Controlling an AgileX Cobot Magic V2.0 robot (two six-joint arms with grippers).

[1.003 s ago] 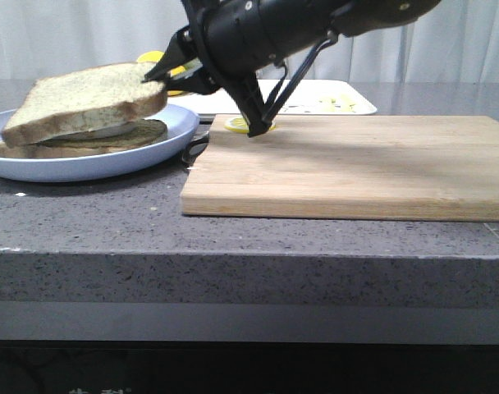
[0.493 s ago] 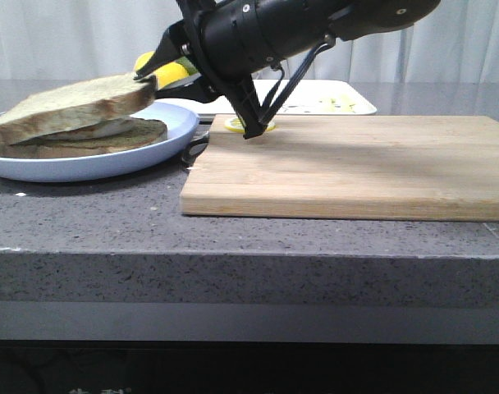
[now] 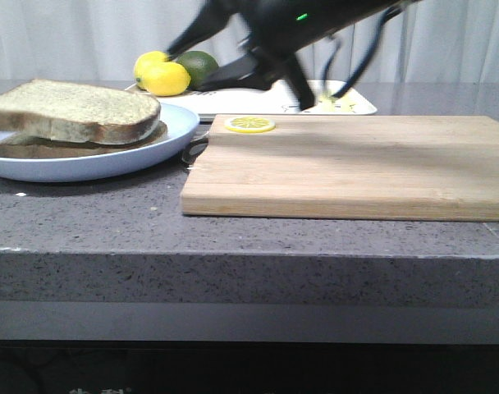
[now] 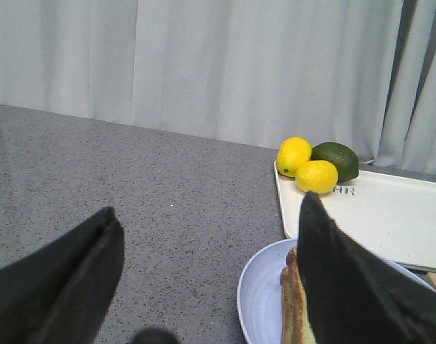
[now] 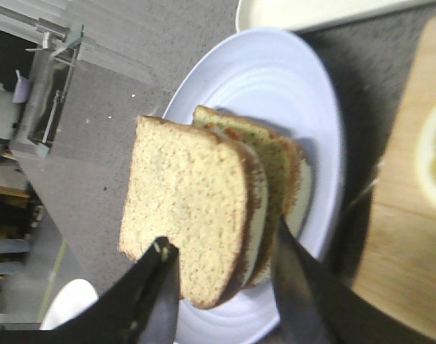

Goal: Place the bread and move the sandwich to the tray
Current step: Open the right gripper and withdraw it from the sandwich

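My right fingers (image 5: 225,287) are spread open and hold nothing. The bread (image 5: 186,208) lies just past their tips, flat on top of the sandwich (image 5: 279,183), and I am not touching it. The sandwich sits on the blue plate (image 5: 290,79). White egg peeks out between the slices. In the front view my right arm is a dark blur up in the air, above the far edge of the wooden board (image 3: 356,168), and the bread (image 3: 73,111) rests on the plate (image 3: 93,164) off to one side of it. A lemon slice (image 3: 249,124) lies on the board, close under my right arm. The white tray (image 3: 348,103) is behind the board, beyond my right fingers. Two lemons (image 3: 161,75) and a green fruit (image 3: 199,66) sit at its end. My left fingers (image 4: 207,279) are wide open too, with nothing between them. They hang over the grey worktop (image 4: 132,186), and the plate's edge (image 4: 257,301) is right beside one finger.
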